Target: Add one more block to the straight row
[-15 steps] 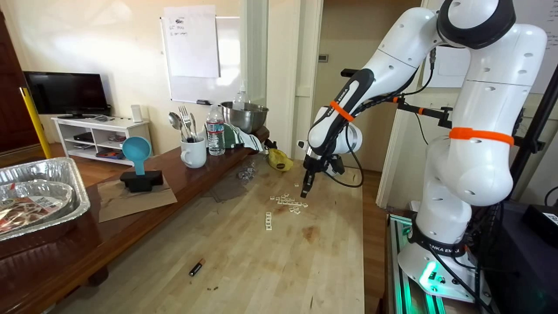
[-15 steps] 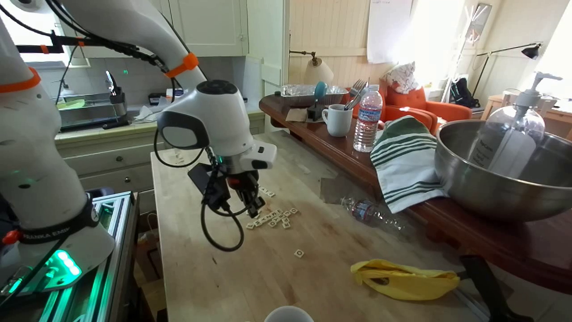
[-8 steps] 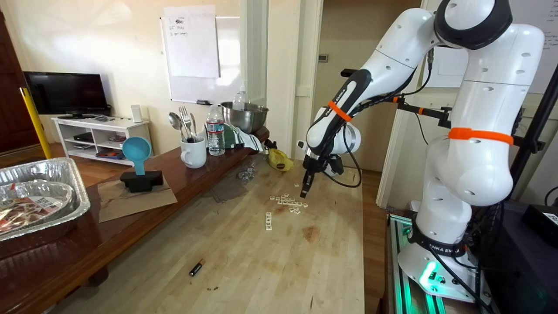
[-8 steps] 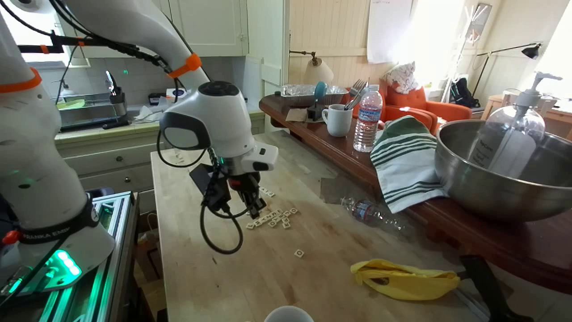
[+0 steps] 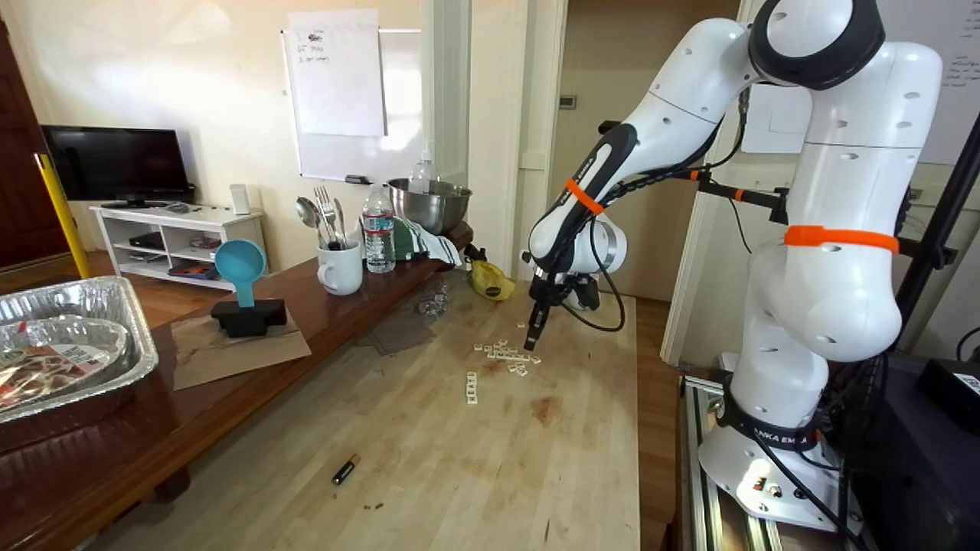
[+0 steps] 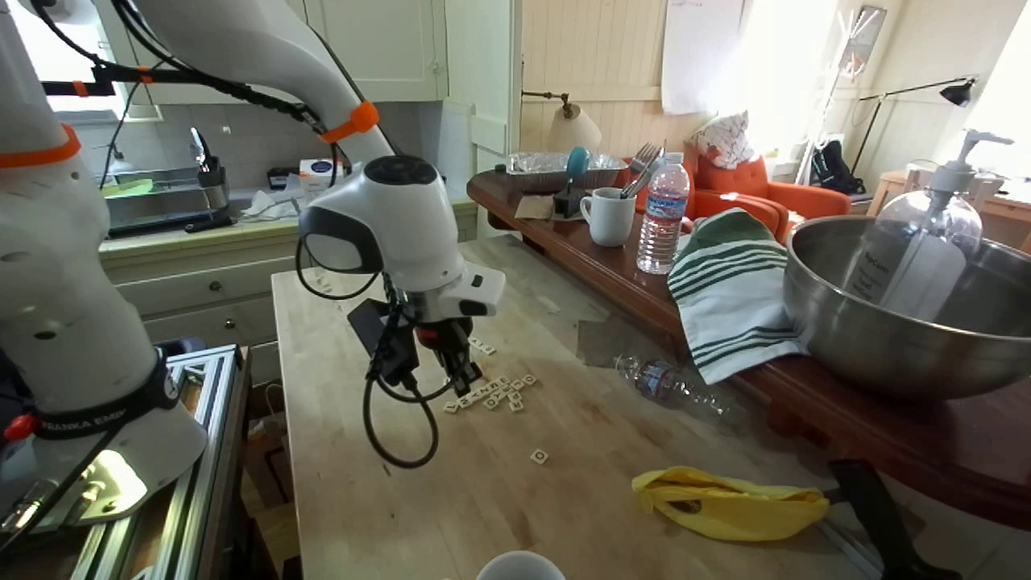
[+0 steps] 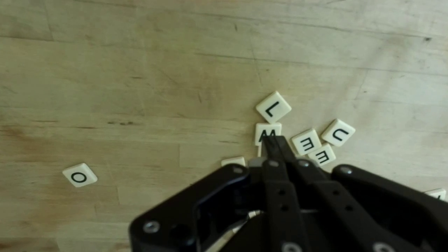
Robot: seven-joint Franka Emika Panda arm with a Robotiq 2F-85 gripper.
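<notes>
row of small square cream letter tiles (image 5: 472, 388) lies straight. near it spreads a loose jumble of matching cream tiles (image 5: 503, 354), some touching. a black two-fingered gripper (image 7: 274, 140) points down over the jumble and hides part of it in the wrist view; its fingers are together, whether on a tile i cannot tell. beyond the jumble from the row sits one lone cream tile (image 6: 539, 457). well apart from the row are a black-and-copper cylindrical battery (image 5: 346, 469) and a clear plastic bottle (image 6: 664, 385) lying on its side. under the row is a pale wooden tabletop (image 5: 429, 459), stained brown in patches. to the row's left in an exterior view runs a dark red-brown wooden ledge (image 5: 329, 317) with a white ceramic mug (image 5: 341, 271) and a round steel bowl (image 5: 440, 210). farther from the row stands a black flat-screen television (image 5: 119, 164).
</notes>
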